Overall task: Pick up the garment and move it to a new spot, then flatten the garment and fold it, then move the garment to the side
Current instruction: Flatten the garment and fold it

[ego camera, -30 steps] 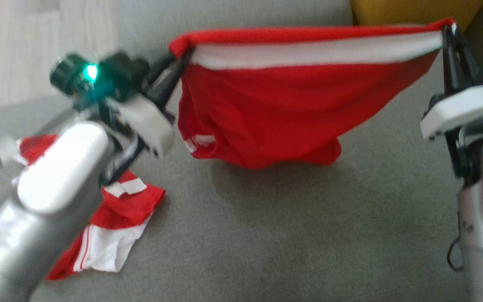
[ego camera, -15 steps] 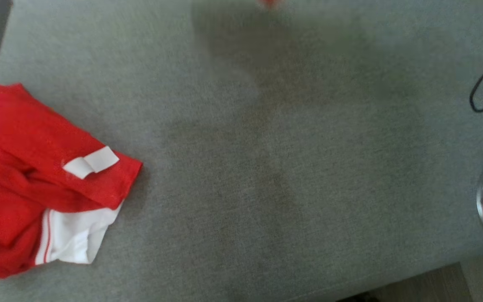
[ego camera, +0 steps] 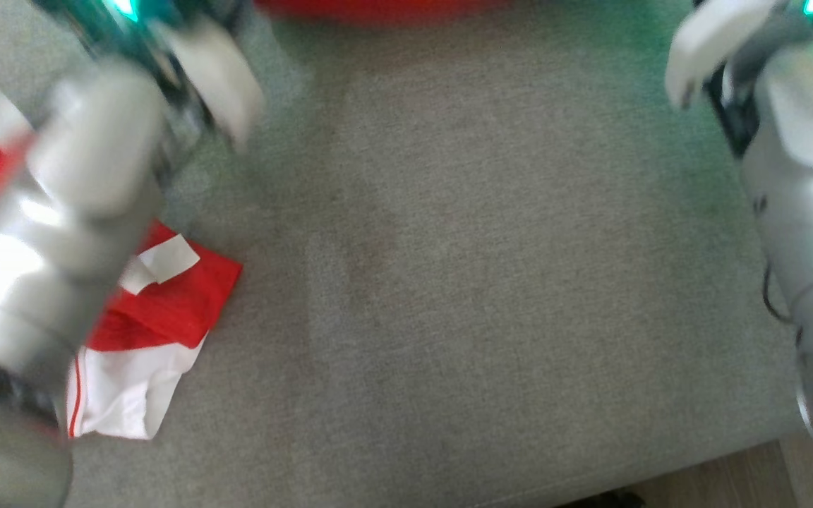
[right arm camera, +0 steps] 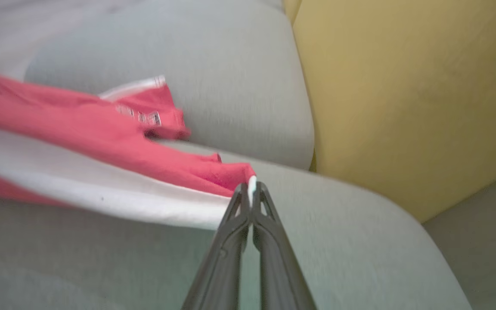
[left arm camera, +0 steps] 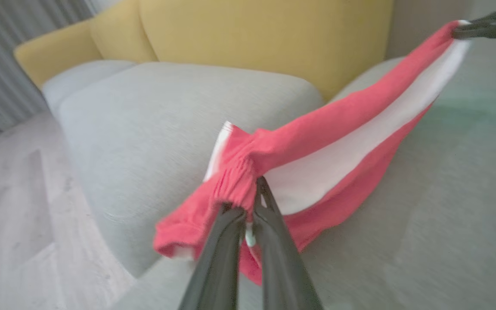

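Red-and-white garment (left arm camera: 342, 142) is hanging taut over the sofa cushion (ego camera: 449, 282); we are clamping one corner in the left gripper (left arm camera: 246, 200), one in the right gripper (right arm camera: 252, 187), spreading it for flattening.

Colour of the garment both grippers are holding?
Red garment with a broad white stripe along its stretched edge; clearest in the left wrist view.
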